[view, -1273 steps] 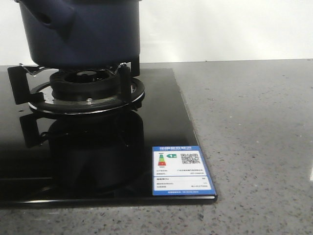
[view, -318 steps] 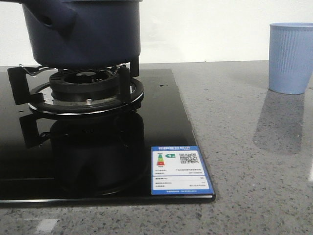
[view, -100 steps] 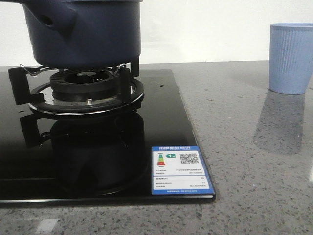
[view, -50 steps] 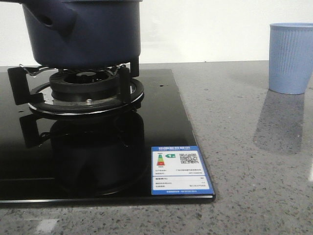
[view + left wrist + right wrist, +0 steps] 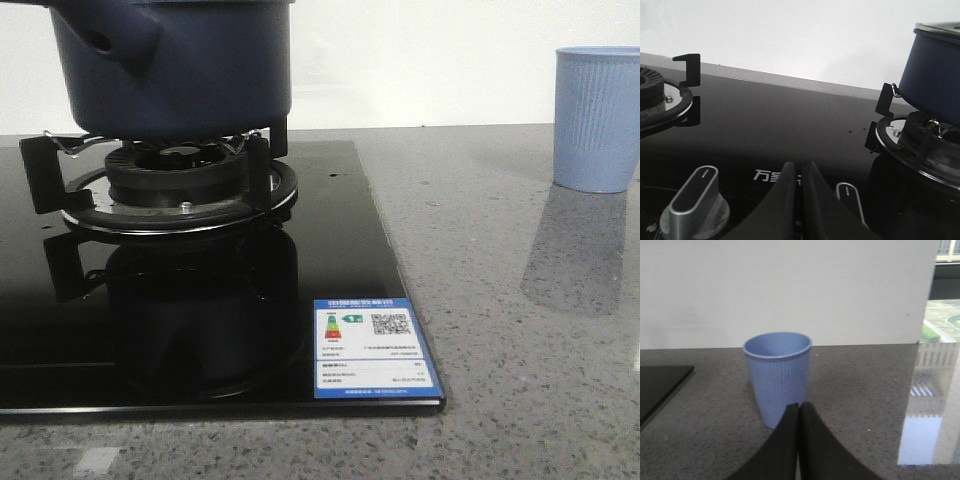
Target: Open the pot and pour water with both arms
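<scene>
The dark navy-blue pot (image 5: 180, 65) sits on the burner grate (image 5: 175, 185) of a black glass stove, its stubby handle socket (image 5: 110, 38) facing front-left. Its top is cut off in the front view. In the left wrist view the pot (image 5: 935, 75) shows with a metallic rim on top. A light blue ribbed cup (image 5: 597, 118) stands on the grey counter at the right; it looks empty in the right wrist view (image 5: 779, 375). My left gripper (image 5: 797, 167) is shut and empty above the stove knobs. My right gripper (image 5: 799, 407) is shut and empty just before the cup.
The stove glass (image 5: 330, 230) carries a blue energy label (image 5: 368, 348) at its front right corner. Two silver knobs (image 5: 695, 197) (image 5: 850, 200) flank my left fingers. A second burner (image 5: 655, 95) lies at the stove's other side. A white wall stands behind the counter.
The front view has shifted slightly, a few pixels to the right. The pot and cup stand as they did half a second ago. The cup was absent 12.7 s ago.
</scene>
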